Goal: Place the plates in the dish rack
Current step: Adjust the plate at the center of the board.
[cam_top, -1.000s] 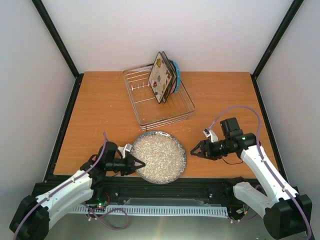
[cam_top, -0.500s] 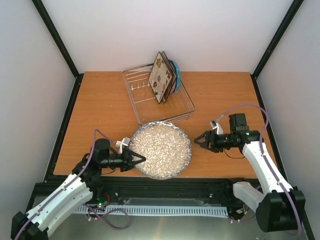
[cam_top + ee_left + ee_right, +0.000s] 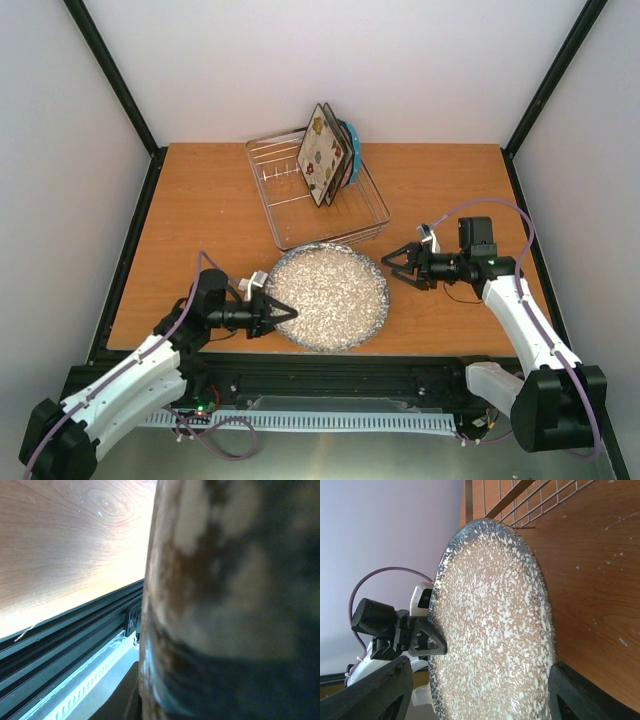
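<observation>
The round grey speckled plate (image 3: 328, 297) is held off the table just in front of the dish rack (image 3: 290, 215). My left gripper (image 3: 280, 314) is shut on its near left rim. In the left wrist view the plate (image 3: 225, 605) fills the right side, blurred, and hides one of my fingers. My right gripper (image 3: 392, 262) is open at the plate's far right rim; contact cannot be told. In the right wrist view the plate (image 3: 490, 625) faces the open gripper (image 3: 480, 685). Square flowered plates (image 3: 322, 158) and the blue plate (image 3: 352, 150) stand in the rack.
The rack sits at the back middle of the wooden table (image 3: 200, 220); its wires show in the right wrist view (image 3: 540, 497). Black frame posts stand at the table's corners. The black front rail (image 3: 65, 635) runs just below the plate.
The left gripper has carried the grey plate up off the table, to the right and toward the rack. The right gripper has moved back and up to the plate's right rim.
</observation>
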You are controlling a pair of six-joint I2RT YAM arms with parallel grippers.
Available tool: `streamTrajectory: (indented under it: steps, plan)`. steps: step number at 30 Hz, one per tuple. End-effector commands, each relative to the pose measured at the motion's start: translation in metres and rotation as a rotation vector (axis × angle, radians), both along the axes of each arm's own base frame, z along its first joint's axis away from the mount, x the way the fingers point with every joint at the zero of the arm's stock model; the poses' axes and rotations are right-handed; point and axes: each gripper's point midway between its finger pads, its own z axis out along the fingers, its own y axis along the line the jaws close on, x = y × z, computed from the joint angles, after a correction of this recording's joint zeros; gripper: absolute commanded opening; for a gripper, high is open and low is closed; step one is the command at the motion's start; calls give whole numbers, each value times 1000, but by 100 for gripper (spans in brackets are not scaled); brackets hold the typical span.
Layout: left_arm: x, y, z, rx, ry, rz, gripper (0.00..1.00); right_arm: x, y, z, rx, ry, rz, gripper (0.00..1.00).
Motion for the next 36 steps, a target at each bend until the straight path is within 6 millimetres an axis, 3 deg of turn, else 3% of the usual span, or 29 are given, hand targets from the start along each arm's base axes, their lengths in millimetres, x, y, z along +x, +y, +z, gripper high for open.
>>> streamTrajectory:
  steps: [1,17,23,31,36]
  plan:
    - [4,-16,122,-264,-428,-105,1,1,2,6,45,-1,8,73]
    - [5,-16,130,-267,-453,-109,1,-12,-1,-28,-13,76,16,74]
    - [9,-20,123,-271,-448,-121,1,-18,14,-27,30,102,67,72]
    - [13,-25,115,-263,-443,-140,1,-19,24,-28,69,135,80,61]
    - [17,-28,109,-254,-438,-146,1,-26,34,-31,65,154,109,47]
